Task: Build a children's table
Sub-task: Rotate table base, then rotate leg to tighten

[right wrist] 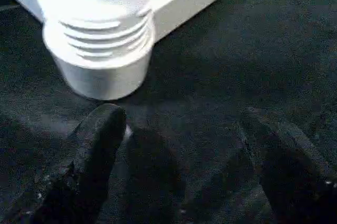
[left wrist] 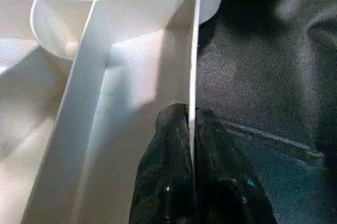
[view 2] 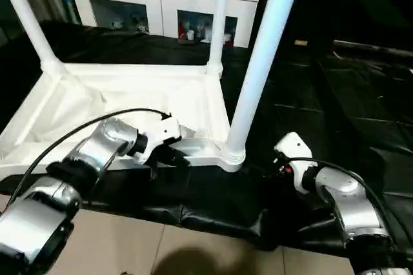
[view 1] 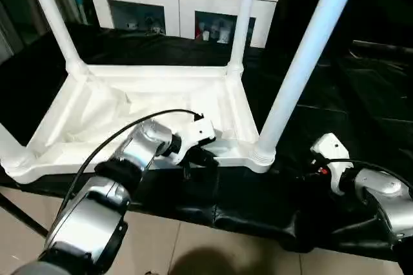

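Lying upside down, children's table (view 1: 161, 104), legs up, left pincer (left wrist: 192, 129) pinching its rim, right pincer (right wrist: 184, 145) open.

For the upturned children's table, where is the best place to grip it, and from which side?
Grip the thin near rim wall of the children's table, approaching from the robot's side. It stands upright as a narrow edge that two fingers can straddle; the left gripper is pinching it that way, probably a secure hold.

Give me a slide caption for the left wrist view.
Left gripper pinches the thin side rim of the upturned children's table.
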Robot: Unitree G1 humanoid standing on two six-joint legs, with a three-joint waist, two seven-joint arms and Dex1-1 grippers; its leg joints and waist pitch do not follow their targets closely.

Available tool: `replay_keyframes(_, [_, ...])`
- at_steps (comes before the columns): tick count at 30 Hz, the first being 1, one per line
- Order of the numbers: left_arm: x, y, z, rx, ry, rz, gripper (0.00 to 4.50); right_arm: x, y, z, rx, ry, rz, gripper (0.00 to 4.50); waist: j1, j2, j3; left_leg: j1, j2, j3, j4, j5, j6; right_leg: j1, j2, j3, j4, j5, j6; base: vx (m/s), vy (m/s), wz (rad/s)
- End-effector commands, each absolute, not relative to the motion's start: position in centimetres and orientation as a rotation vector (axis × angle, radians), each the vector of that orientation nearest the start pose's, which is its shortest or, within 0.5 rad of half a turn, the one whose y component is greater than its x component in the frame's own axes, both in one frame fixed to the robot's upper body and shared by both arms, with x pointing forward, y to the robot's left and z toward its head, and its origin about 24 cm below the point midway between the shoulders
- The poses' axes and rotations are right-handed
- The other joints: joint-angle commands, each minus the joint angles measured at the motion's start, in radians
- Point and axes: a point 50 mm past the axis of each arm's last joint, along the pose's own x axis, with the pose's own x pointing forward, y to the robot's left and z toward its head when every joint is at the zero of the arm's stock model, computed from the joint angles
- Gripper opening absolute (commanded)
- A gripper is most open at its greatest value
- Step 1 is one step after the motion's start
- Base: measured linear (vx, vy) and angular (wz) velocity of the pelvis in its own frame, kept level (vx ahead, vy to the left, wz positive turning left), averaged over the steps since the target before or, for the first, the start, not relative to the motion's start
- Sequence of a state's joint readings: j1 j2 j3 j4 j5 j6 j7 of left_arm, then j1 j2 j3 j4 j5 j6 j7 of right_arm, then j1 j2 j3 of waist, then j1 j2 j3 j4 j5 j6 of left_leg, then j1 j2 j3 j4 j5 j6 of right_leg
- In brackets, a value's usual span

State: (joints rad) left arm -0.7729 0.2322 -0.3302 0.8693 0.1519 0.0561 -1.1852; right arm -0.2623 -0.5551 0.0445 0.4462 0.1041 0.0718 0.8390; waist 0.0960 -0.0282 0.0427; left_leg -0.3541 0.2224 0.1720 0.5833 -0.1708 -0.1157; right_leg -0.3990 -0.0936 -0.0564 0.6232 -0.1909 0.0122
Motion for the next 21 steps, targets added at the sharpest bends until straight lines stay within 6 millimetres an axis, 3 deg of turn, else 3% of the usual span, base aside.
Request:
replay_keyframes(1, [31.7, 9.4, 3.1, 0.424, 0.539, -1.489, 0.08, 28.3, -24.3, 4.5, -0.267, 0.358, 0.748, 3.84, 0.008, -0.033, -0.055, -0.011, -0.002, 0.008, -0.062, -0.216, 0.104, 0.050, -0.039, 0.027, -0.091, -0.294, -0.176, 0.000, 0.000, 0.00])
replay_keyframes(5, [31.6, 9.4, 3.3, 0.407, 0.542, -1.479, 0.00, 28.0, -22.8, 5.0, -0.161, 0.322, 0.854, 4.20, 0.009, -0.030, -0.055, -0.010, 0.000, 0.011, -0.061, -0.191, 0.123, 0.048, -0.034, 0.027, -0.083, -0.218, -0.204, 0.000, 0.000, 0.00])
replay_keyframes(10, [31.7, 9.4, 3.5, 0.397, 0.543, -1.465, 0.00, 27.6, -21.2, 4.8, -0.119, 0.325, 0.959, 4.41, 0.006, -0.030, -0.052, -0.010, 0.000, 0.010, -0.066, -0.231, 0.106, 0.045, -0.039, 0.025, -0.095, -0.317, -0.175, 0.000, 0.000, 0.00])
replay_keyframes(14, [31.9, 9.2, 3.8, 0.411, 0.520, -1.449, 0.00, 27.8, -21.1, 4.6, -0.178, 0.332, 0.956, 4.41, 0.008, -0.029, -0.051, -0.008, 0.002, 0.010, -0.068, -0.234, 0.089, 0.041, -0.038, 0.028, -0.096, -0.329, -0.169, 0.000, 0.000, 0.00])
replay_keyframes(16, [32.1, 9.0, 4.0, 0.386, 0.528, -1.439, 0.00, 27.8, -21.2, 4.6, -0.186, 0.333, 0.953, 4.41, 0.011, -0.029, -0.055, -0.010, 0.002, 0.010, -0.067, -0.199, 0.093, 0.046, -0.038, 0.028, -0.089, -0.267, -0.180, 0.000, 0.000, 0.00])
replay_keyframes(17, [32.2, 8.8, 4.2, 0.366, 0.525, -1.440, 0.45, 27.9, -21.3, 4.6, -0.190, 0.333, 0.949, 4.50, 0.011, -0.026, -0.056, -0.009, 0.001, 0.011, -0.067, -0.193, 0.095, 0.045, -0.038, 0.028, -0.088, -0.252, -0.184, 0.000, 0.000, 0.00])
replay_keyframes(18, [32.2, 8.7, 4.3, 0.362, 0.523, -1.441, 0.56, 27.9, -21.3, 4.6, -0.191, 0.333, 0.949, 4.50, 0.011, -0.026, -0.056, -0.010, 0.001, 0.011, -0.066, -0.187, 0.098, 0.046, -0.038, 0.029, -0.088, -0.238, -0.188, 0.000, 0.000, 0.00])
replay_keyframes(21, [32.6, 8.1, 4.8, 0.377, 0.475, -1.431, 0.63, 27.7, -21.3, 4.6, -0.203, 0.337, 0.954, 4.50, 0.022, -0.016, -0.065, -0.008, 0.003, 0.011, -0.059, -0.143, 0.115, 0.047, -0.037, 0.029, -0.076, -0.118, -0.232, 0.000, 0.000, 0.00])
